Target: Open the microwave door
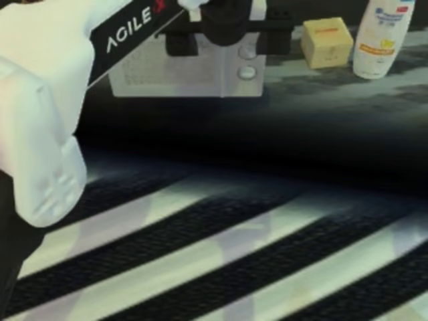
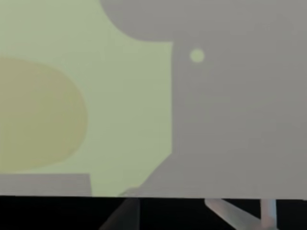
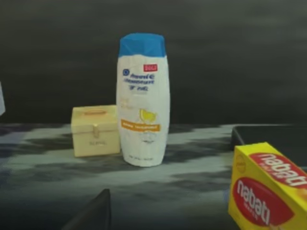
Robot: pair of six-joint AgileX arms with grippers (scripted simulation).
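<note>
While left gripper [image 1: 221,30] hovers over microwave [image 1: 200,70], finger state unclear, door shut

The microwave [image 1: 180,77] looks matt off-white with shiny metallic knobs [image 1: 247,61], beside a glossy plastic bottle [image 1: 381,37].

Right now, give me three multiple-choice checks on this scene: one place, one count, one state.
1. The left gripper is:
A) at the microwave
B) at the table's right edge
C) at the table's near edge

2. Round knobs on the microwave's front:
A) one
B) two
C) four

3. The white bottle is:
A) lying flat
B) standing upright
C) upside down

Answers:
1. A. In the top view the black gripper sits at the microwave's top edge.
2. B. Two silver knobs are stacked on its right panel.
3. B. The right wrist view shows it on its base, blue cap up, beside the tan box.
</note>
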